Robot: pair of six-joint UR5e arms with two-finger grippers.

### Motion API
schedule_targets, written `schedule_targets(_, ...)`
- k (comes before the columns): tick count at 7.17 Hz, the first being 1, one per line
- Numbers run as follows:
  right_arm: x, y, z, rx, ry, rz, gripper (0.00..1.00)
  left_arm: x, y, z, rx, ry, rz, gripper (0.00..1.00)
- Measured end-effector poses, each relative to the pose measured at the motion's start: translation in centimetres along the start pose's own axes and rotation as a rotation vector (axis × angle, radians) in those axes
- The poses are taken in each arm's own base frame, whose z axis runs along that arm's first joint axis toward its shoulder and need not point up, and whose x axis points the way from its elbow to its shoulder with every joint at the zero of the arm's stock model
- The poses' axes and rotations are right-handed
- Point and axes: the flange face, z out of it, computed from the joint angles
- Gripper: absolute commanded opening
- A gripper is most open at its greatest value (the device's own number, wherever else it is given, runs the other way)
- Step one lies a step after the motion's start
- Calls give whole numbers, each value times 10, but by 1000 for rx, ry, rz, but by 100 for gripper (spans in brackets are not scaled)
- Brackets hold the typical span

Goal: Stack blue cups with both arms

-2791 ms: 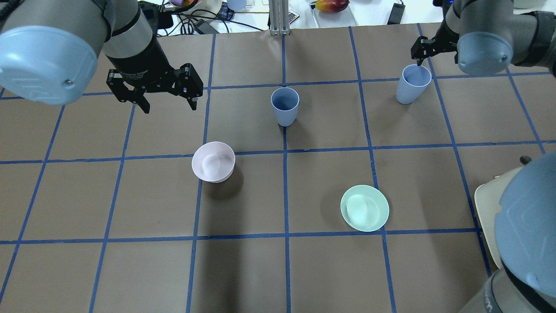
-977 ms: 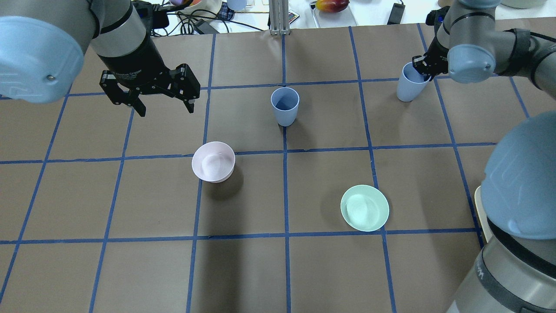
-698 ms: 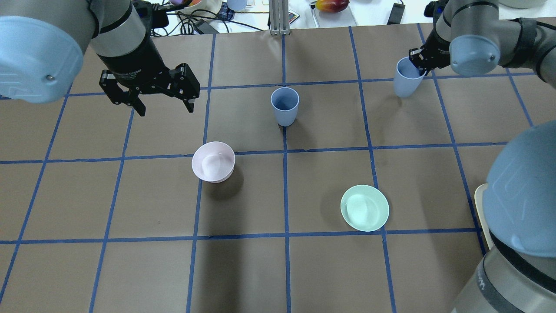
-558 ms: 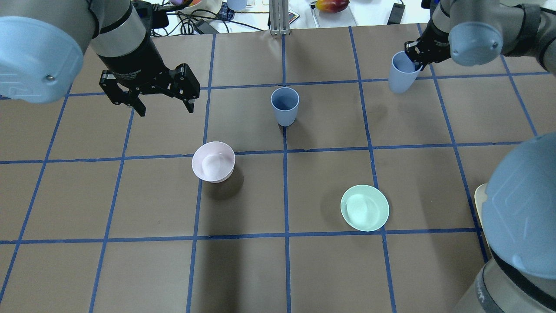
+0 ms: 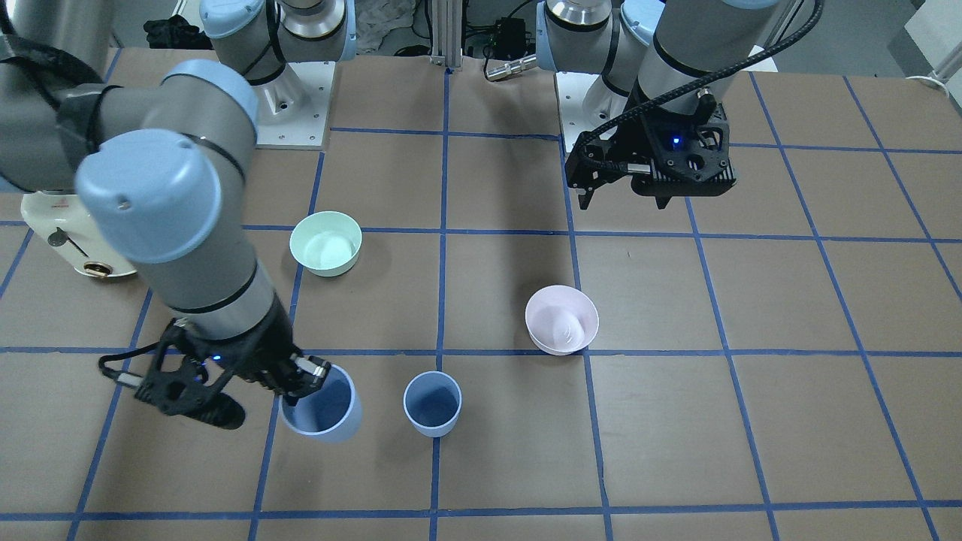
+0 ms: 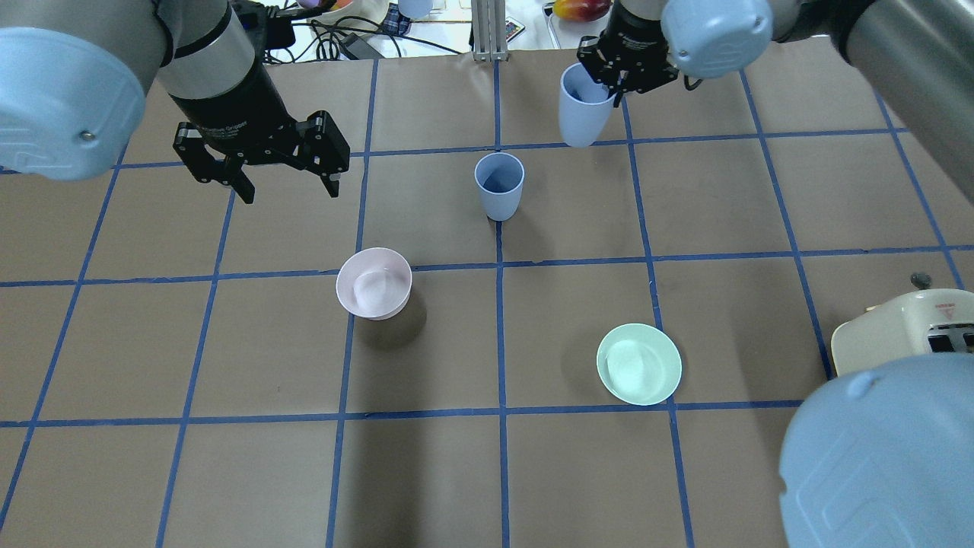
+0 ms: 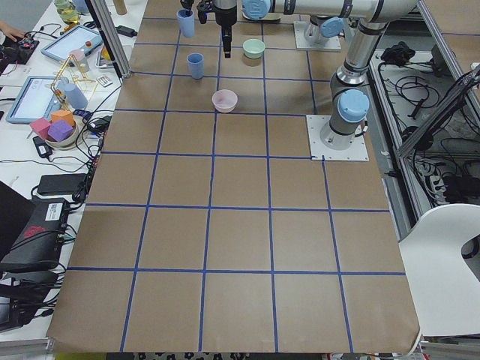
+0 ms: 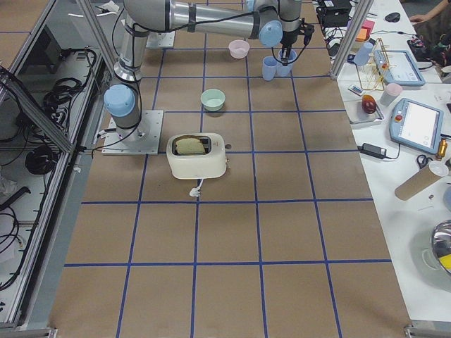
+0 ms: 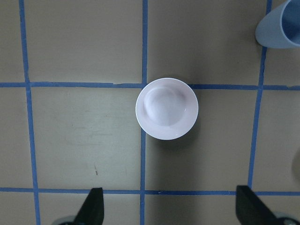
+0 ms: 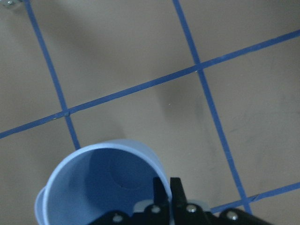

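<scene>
One blue cup [image 6: 499, 186] stands upright on the table near the middle; it also shows in the front view [image 5: 432, 404]. My right gripper [image 6: 613, 82] is shut on the rim of the second blue cup [image 6: 581, 110] and holds it above the table, beyond and to the right of the standing cup. In the right wrist view one finger is inside that cup [image 10: 101, 187] and one outside. In the front view this held cup [image 5: 323, 412] hangs just left of the standing one. My left gripper [image 6: 290, 190] is open and empty, left of the standing cup.
A pale pink bowl [image 6: 374, 293] sits below my left gripper, also in the left wrist view [image 9: 167, 108]. A mint-green bowl [image 6: 638, 364] sits front right. A cream toaster [image 6: 898, 335] stands at the right edge. Clutter lies beyond the table's far edge.
My right gripper closed on the rim of the far-right cup, lifted it and carried it left toward the middle cup. The left arm has barely moved.
</scene>
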Motion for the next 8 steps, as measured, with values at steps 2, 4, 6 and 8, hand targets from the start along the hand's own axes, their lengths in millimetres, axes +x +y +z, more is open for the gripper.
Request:
schedule_targets(2,-36,30,0,-12,-10,5,0,0,-1,0,-1,0,-1,100)
schedule_targets(4,-52,41,7,-18,-12,17,0,-1,0,1,-1,0,-1,100)
schedule_targets(6,-59,38,26,-22,-10,25,0,-1,0,1,-2,0,-2,100)
schedule_targets(8,-63,39,34,-29,-20,27,0,-1,-2,0,0,0,-2,100)
